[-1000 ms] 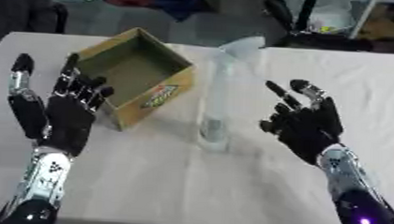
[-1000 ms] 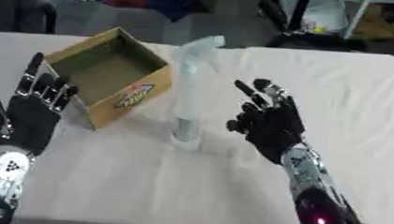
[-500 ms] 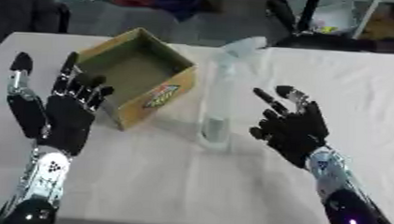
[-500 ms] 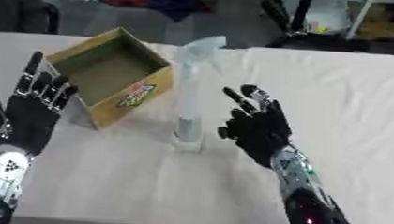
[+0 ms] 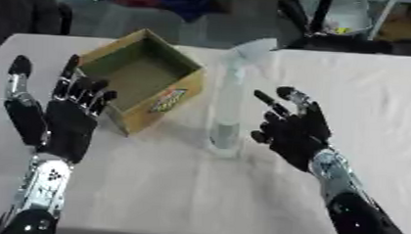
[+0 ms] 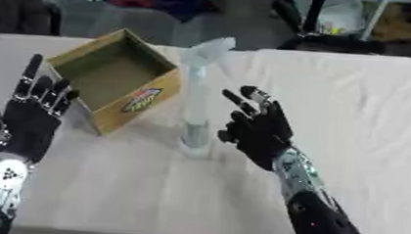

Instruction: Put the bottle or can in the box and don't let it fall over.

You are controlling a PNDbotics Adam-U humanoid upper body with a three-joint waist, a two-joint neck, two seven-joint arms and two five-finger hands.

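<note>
Both robot hands, left (image 5: 68,119) spread & right (image 5: 292,132) mostly curled, released; clear bottle (image 5: 229,102) upright, outline faint, beside box (image 5: 146,80).

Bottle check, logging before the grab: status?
Robot hands: left open, right mostly curled beside bottle. Bottle upright, outside box. Nothing between them.

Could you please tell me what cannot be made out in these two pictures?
- Bottle: clear and blurred in both views; its contents and cap cannot be told.
- Cardboard box: the label on its side is too blurred to read.
- Left hand: open, wrist partly cut off in the right eye view.
</note>
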